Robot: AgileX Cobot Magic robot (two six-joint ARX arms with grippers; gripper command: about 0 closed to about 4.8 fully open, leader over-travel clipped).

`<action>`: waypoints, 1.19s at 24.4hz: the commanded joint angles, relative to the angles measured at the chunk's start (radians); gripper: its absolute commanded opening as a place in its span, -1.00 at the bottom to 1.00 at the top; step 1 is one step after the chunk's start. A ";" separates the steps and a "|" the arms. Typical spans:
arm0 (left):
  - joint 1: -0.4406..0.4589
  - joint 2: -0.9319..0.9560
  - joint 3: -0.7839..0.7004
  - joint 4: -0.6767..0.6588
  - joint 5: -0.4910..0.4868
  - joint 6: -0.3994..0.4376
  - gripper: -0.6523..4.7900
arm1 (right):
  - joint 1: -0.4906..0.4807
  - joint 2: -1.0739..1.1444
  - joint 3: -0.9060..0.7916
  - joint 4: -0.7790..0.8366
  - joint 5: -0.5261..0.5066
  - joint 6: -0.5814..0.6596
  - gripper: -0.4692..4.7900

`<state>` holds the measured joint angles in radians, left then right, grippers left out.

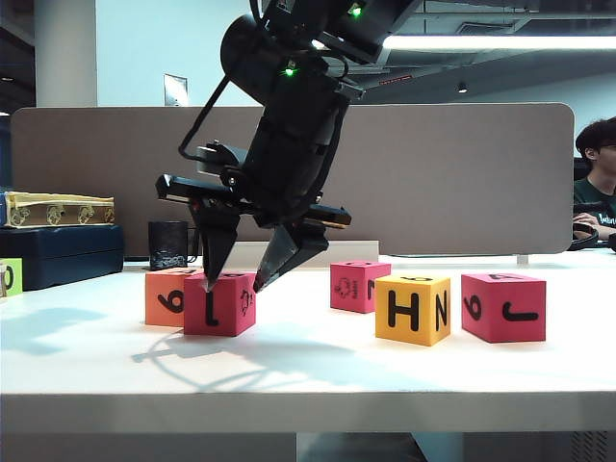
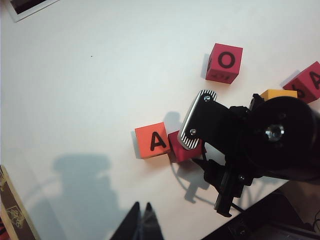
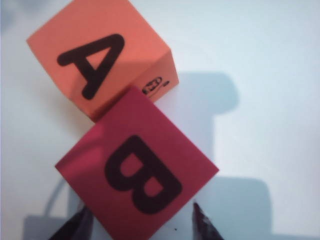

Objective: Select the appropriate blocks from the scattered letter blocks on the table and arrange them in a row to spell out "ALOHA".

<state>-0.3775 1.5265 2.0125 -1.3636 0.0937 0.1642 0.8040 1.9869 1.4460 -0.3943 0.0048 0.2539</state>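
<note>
The right hand pointed down over the pink-red cube with a black "B" on top, one fingertip at each of two opposite sides; whether the fingertips pressed the cube or merely flanked it could not be told. That cube sat near the desk's front edge, towards its left end, touching the orange cube with a black "A" on top, which lay just behind it to the left. The left hand was clenched with nothing between its fingers, held high above the white desk, well apart from every cube. Further right stood a pink-red cube with a black "O" on top, set back from the front edge, then a yellow cube showing a black "H", then a pink-red cube near the right end. A dark blue box lay at the far left corner
</note>
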 commanded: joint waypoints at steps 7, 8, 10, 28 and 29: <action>0.000 -0.004 0.002 0.000 0.004 0.008 -0.78 | -0.002 -0.003 0.004 0.000 0.068 0.003 0.11; 0.000 -0.004 0.002 -0.002 0.004 0.012 -0.78 | -0.002 -0.003 0.004 0.008 0.068 0.000 0.11; 0.000 -0.004 0.002 -0.004 0.004 0.011 -0.78 | -0.001 -0.003 0.005 0.018 0.068 -0.021 0.09; 0.000 -0.005 0.002 -0.039 0.004 0.011 -0.78 | -0.040 -0.003 0.005 0.205 0.132 -0.154 -0.47; 0.000 -0.005 0.002 -0.040 0.004 0.011 -0.78 | -0.045 -0.003 0.005 0.213 0.132 -0.154 -0.47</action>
<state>-0.3771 1.5269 2.0125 -1.4025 0.0937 0.1677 0.7666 1.9869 1.4464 -0.2161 0.1345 0.1032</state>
